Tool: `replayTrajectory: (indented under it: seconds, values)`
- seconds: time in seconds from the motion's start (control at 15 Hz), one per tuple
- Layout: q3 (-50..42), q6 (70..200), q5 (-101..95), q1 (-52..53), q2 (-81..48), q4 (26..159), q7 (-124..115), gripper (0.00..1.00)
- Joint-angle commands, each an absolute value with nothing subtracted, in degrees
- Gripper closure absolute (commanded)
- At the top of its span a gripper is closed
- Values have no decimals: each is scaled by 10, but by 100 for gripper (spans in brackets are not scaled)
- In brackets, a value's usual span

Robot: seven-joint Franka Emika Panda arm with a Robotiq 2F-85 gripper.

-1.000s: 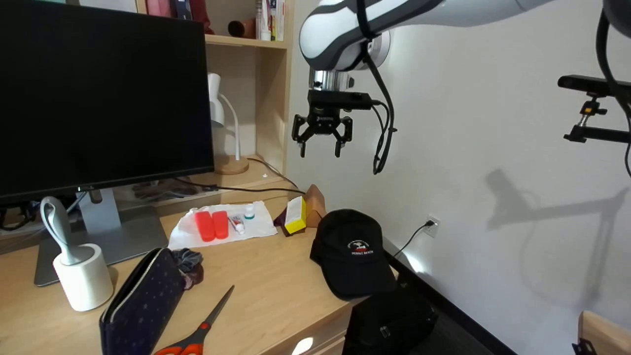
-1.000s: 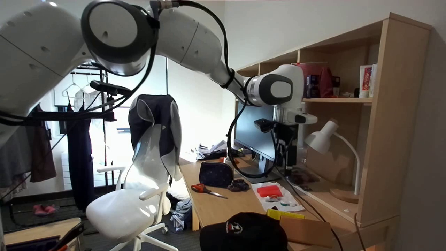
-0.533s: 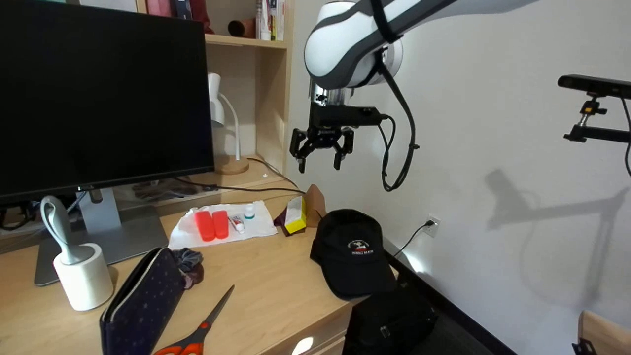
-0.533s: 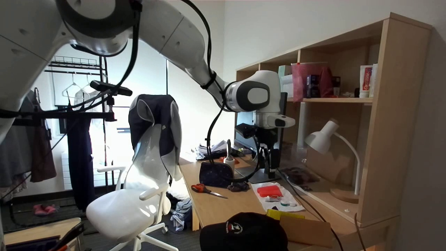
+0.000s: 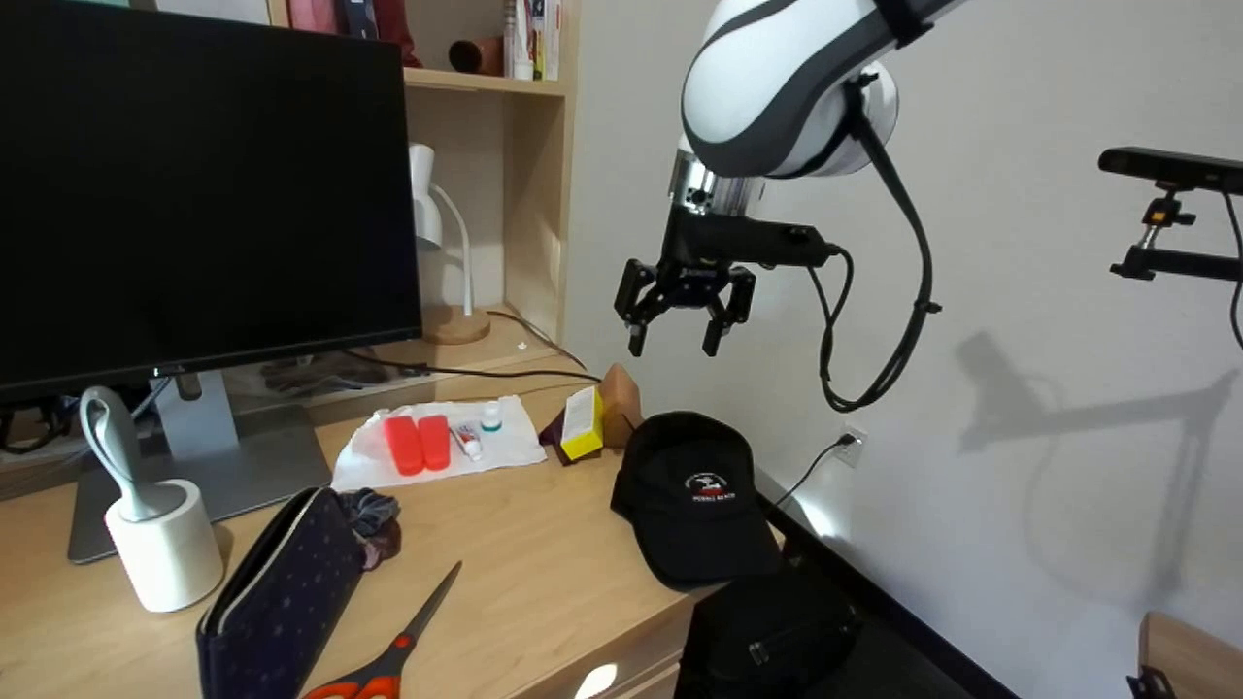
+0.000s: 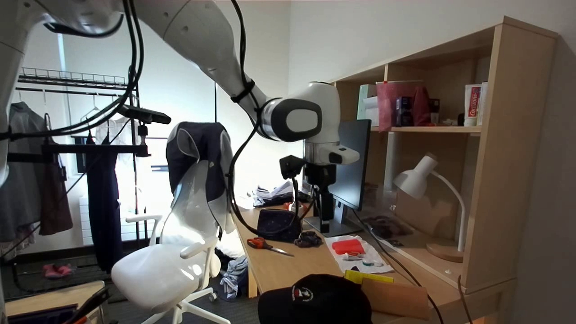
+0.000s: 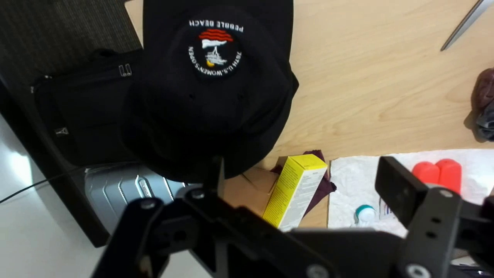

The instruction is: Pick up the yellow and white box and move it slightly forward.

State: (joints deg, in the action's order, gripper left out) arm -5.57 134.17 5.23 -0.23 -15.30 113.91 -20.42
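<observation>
Below the wide-spread gripper (image 5: pixel 676 340), well apart, we log the yellow and white box (image 7: pixel 296 190), near the black cap (image 7: pixel 216 96) on the wooden desk (image 5: pixel 515 544). We note a white chair (image 6: pixel 180 236) beside the desk.

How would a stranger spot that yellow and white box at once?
On the wooden desk, find the black Pebble Beach cap and the white paper sheet. Between them is the slim, printed yellow and white box. Its bright yellow side sets it apart from the brown item and maroon piece next to it.
</observation>
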Motion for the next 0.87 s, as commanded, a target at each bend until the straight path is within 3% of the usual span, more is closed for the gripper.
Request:
replayTrajectory:
  seconds: [0.0,0.47,0.8]
  values:
    - [-49,1293,71,-14,-91,1175,-187,0]
    - [-48,1073,21,-8,-110,1059,-205,0]
    - [-46,1063,3,-5,-118,1041,-206,0]
